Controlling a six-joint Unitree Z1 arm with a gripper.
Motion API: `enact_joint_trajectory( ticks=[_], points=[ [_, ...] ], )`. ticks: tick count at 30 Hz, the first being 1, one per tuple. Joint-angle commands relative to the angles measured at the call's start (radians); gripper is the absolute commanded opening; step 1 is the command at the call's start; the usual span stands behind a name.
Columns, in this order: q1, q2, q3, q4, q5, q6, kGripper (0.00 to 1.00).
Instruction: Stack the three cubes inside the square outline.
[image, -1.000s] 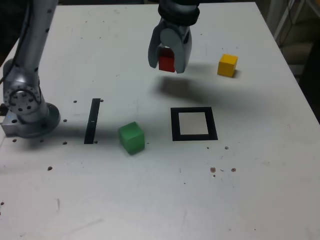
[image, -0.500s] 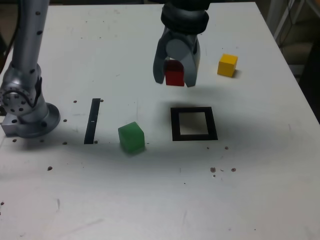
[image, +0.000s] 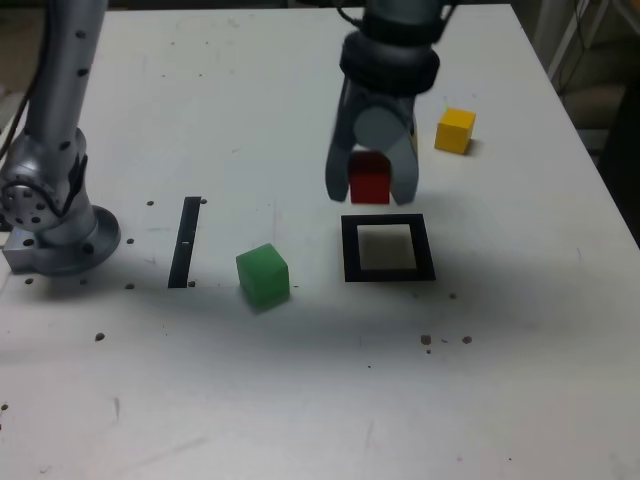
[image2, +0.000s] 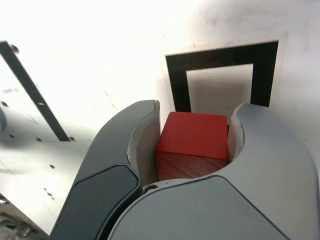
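Red cube (image2: 194, 137): matte, held above the desk (image: 120, 390); grained side visible only in wrist view
Fingers (image2: 144, 147): clamped on red cube
Outline (image: 382, 219): black; whole only in exterior view
Green cube (image: 264, 276), yellow cube (image: 455, 131): exterior view only

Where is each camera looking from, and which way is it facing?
Exterior view: off the arm, looking down across the white table; the arm's base, part of its links and the end effector show.
Wrist view: on the wrist, looking past the end effector's fingers toward the table; only those fingers show of the robot.
Both share the red cube, square outline and black strip.
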Motion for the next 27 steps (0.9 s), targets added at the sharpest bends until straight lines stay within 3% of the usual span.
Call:
enact_joint_trajectory(
  ticks=[1, 9, 27],
  points=[
    [-0.003, 0.021, -0.007, -0.004, -0.004, -0.020, 0.32],
    [-0.015, 0.064, -0.001, -0.033, -0.021, -0.078, 0.32],
    [-0.015, 0.110, 0.064, -0.137, -0.049, -0.072, 0.32]
  ],
)
